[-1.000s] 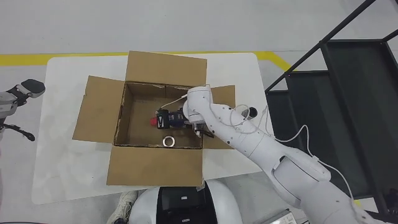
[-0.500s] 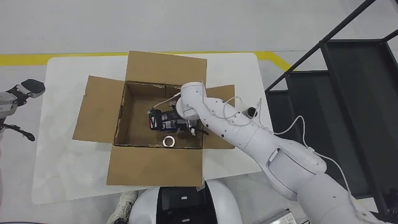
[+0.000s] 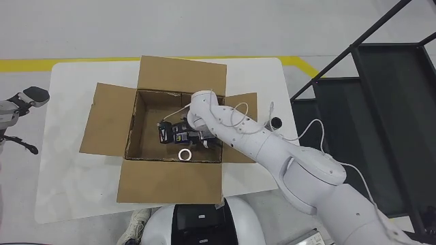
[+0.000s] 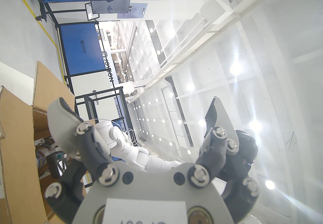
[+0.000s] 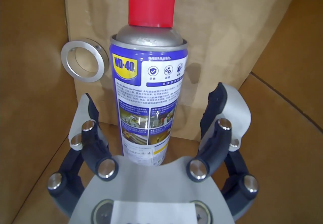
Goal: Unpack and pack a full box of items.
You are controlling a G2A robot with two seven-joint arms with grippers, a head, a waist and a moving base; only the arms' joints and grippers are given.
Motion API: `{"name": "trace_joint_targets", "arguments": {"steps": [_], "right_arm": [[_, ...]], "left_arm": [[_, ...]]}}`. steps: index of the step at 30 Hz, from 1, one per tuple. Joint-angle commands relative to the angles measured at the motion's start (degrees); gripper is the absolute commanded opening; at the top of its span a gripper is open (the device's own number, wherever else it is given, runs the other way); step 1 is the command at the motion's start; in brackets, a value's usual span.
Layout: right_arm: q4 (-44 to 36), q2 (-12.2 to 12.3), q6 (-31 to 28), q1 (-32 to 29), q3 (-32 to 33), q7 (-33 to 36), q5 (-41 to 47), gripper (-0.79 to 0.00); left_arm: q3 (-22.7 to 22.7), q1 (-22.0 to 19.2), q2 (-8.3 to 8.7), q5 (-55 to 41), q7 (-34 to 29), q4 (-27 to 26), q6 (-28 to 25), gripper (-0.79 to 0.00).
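Blue-and-yellow spray can with red cap (image 5: 149,71) lies mid-frame on brown cardboard box (image 3: 170,177) floor, long axis pointing straight away from right gripper (image 5: 154,96), whose spread fingers (image 5: 80,114) flank its base untouched; left gripper (image 4: 137,106), also spread, well apart.

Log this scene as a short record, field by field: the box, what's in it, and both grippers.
Box: open cardboard, flaps spread, on white table
Can: blue spray can, red cap, inside box
Ring: metal, inside box beside can
Right gripper: open, inside box, fingers either side of can, not touching it
Left gripper: open, holding nothing, beside the table
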Motion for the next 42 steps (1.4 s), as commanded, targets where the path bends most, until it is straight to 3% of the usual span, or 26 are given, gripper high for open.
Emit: {"name": "trace_joint_targets", "arguments": {"steps": [1, 3, 5, 6, 7, 8, 17, 24, 33, 42], "right_arm": [[1.38, -0.52, 0.19, 0.32, -0.26, 0.33, 0.34, -0.317], [2.37, -0.99, 0.29, 0.56, -0.46, 0.73, 0.71, -0.326], [3.11, -1.39, 0.26, 0.74, -0.65, 1.21, 1.03, -0.434], [3.44, -1.58, 0.20, 0.84, -0.73, 1.47, 1.18, -0.508], [3.83, -1.75, 0.23, 0.92, -0.77, 1.76, 1.36, -0.677], [4.12, -1.92, 0.25, 1.01, -0.83, 2.04, 1.50, -0.785], [1.47, -1.98, 2.61, 1.28, -0.11, 1.54, 0.27, -0.785], [-11.37, 2.16, 5.91, -2.57, 4.58, 2.57, -3.95, -0.785], [-33.70, 9.79, 5.17, -15.66, 16.36, 0.55, -11.60, -0.785], [-34.24, 9.99, 5.00, -16.12, 16.75, 0.39, -11.71, -0.785]], "left_arm": [[0.00, 0.00, 0.00, 0.00, 0.00, 0.00, 0.00, 0.000], [0.00, 0.00, 0.00, 0.00, 0.00, 0.00, 0.00, 0.000], [0.00, 0.00, 0.00, 0.00, 0.00, 0.00, 0.00, 0.000], [0.00, 0.00, 0.00, 0.00, 0.00, 0.00, 0.00, 0.000], [0.00, 0.00, 0.00, 0.00, 0.00, 0.00, 0.00, 0.000], [0.00, 0.00, 0.00, 0.00, 0.00, 0.00, 0.00, 0.000], [0.00, 0.00, 0.00, 0.00, 0.00, 0.00, 0.00, 0.000], [0.00, 0.00, 0.00, 0.00, 0.00, 0.00, 0.00, 0.000], [0.00, 0.00, 0.00, 0.00, 0.00, 0.00, 0.00, 0.000], [0.00, 0.00, 0.00, 0.00, 0.00, 0.00, 0.00, 0.000]]}}
